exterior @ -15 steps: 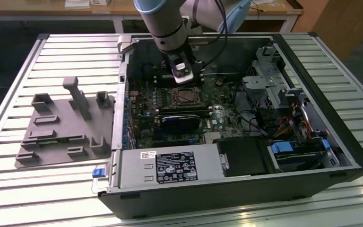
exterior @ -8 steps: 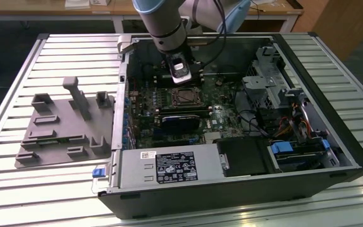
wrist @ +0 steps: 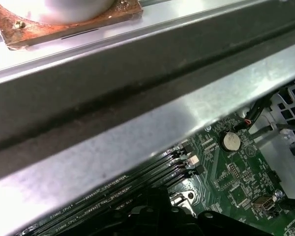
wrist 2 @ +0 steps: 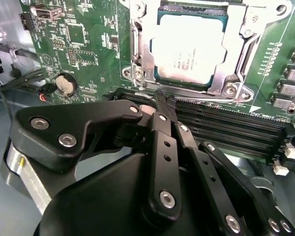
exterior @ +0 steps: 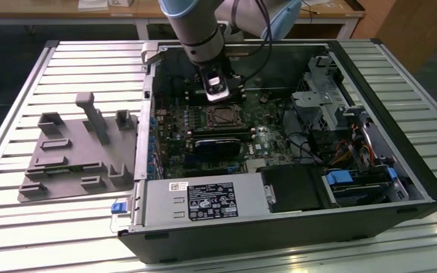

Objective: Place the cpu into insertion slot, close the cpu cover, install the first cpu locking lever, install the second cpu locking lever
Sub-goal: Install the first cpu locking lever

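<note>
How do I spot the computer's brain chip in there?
Look inside the open black computer case at the green circuit board. A dull silver frame, the cpu cover, sits on it, and the cpu shows through its window. It is the only flat, pale silver-grey square; the slots beside it are long, narrow and black.

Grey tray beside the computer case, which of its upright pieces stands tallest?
The T-topped post rising from the tray; every other block on it is clearly shorter.
</note>
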{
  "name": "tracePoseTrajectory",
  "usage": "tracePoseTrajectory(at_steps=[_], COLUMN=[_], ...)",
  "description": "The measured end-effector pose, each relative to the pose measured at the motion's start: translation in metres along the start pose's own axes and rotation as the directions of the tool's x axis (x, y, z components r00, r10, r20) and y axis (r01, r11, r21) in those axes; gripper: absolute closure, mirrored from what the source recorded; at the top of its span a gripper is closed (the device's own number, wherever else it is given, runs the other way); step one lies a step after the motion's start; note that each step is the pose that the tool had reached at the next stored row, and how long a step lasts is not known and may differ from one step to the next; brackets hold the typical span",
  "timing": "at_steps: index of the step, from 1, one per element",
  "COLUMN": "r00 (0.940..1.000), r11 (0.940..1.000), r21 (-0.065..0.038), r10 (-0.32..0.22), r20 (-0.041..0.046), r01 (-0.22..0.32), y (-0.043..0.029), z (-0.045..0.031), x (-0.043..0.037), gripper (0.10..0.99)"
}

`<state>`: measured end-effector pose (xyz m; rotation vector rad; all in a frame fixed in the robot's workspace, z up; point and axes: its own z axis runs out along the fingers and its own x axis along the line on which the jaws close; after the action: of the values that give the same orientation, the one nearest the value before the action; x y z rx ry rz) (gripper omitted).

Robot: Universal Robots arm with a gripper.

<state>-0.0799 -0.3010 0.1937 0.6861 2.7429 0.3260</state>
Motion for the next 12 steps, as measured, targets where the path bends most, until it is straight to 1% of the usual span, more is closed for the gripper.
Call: tracePoseTrajectory(at_steps=[12], r00=[0.9999], r11=[0.9999], r21=[0.003], r10=[0.010], r20=[0.0030], r01=[-0.010], y=[-0.0013], z=[0.0041], x=[0.0011], gripper=[0.984])
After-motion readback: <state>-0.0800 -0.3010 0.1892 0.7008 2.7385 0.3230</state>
